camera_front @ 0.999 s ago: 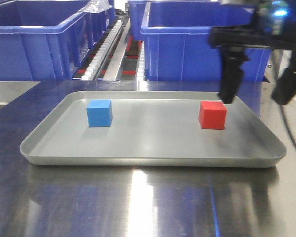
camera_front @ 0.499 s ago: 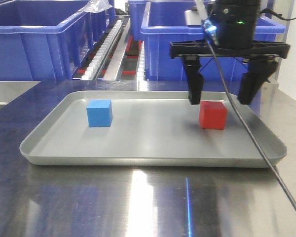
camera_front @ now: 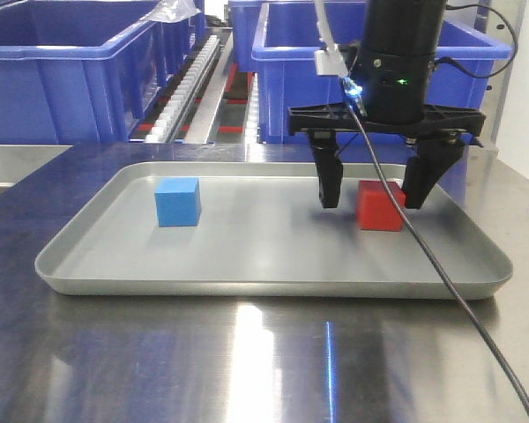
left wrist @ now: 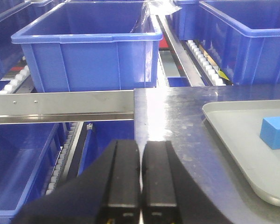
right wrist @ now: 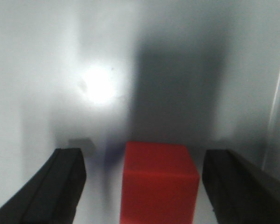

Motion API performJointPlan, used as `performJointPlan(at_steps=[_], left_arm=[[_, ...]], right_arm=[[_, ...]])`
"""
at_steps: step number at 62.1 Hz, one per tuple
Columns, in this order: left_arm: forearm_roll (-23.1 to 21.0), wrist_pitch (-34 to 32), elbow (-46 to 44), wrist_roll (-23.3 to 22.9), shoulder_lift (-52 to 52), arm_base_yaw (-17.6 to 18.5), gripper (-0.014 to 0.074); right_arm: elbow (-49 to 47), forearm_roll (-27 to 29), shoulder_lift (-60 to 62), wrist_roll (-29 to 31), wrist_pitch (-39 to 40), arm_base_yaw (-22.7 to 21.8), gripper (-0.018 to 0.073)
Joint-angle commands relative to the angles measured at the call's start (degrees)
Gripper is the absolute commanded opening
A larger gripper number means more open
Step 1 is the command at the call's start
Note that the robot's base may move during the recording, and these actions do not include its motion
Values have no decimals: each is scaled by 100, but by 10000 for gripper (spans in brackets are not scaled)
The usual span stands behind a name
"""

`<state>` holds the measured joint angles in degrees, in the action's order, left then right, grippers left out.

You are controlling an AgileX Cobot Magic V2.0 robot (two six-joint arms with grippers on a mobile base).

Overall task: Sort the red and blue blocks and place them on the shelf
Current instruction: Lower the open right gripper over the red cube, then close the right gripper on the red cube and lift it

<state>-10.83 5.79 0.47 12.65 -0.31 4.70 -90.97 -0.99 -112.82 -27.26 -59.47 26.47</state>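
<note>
The shelf [left wrist: 60, 100] is seen behind and beside the work area. Its steel front rail and roller tracks carry large blue bins [camera_front: 62, 70], and it is taken to be where both blocks are meant to end up. In front of it lies the shiny steel table [camera_front: 247, 352], on which a shallow grey tray [camera_front: 264, 286] has been set so that the blocks are kept together within reach of both arms.

The right gripper [camera_front: 372, 196] is held upright over the right half of the tray and pointed straight down. Its fingers [camera_front: 328, 185] are spread wide and lowered to either side of the red block [right wrist: 159, 179], with a clear gap shown only on the left side in the wrist view. Nothing is pinched yet. The pose is judged to be the lining-up before a squeeze, the spread being kept wider than the cube so that it is not knocked aside.

The left gripper [left wrist: 141, 177] is parked off the tray's left end, near the table edge and facing the shelf. Its fingers are pressed together with nothing between them, so it is kept out of the right arm's way.

The red block rests flat on the tray floor near the far right. The blue block [camera_front: 178, 201] sits untouched on the left side, well apart from it.
</note>
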Motion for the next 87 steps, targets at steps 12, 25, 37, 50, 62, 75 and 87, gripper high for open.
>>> performJointPlan(at_steps=[12,25,37,50,62,75,87], left_arm=[[-35,-481,253,0,-119,16,125],[-35,-481,253,0,-119,16,125],[-35,-481,253,0,-119,16,125],[-35,-481,253,0,-119,16,125],[-35,-481,253,0,-119,16,125],[-35,-481,253,0,-119,16,125],[-35,-481,253,0,-119,16,125]], right_arm=[[-195,-90,331,-279,-104,-27,626],[-195,-90,331,-279,-218,-27,626],[-195,-90,331,-279,-213,-27,626],[-195,-90,331,-279,-220,-27,615],[-195,-90,331,-279,-233,-27,298],[-195,-90,385,-279,-293,-27,97],[-189,-101,748,-5,1,-96,89]])
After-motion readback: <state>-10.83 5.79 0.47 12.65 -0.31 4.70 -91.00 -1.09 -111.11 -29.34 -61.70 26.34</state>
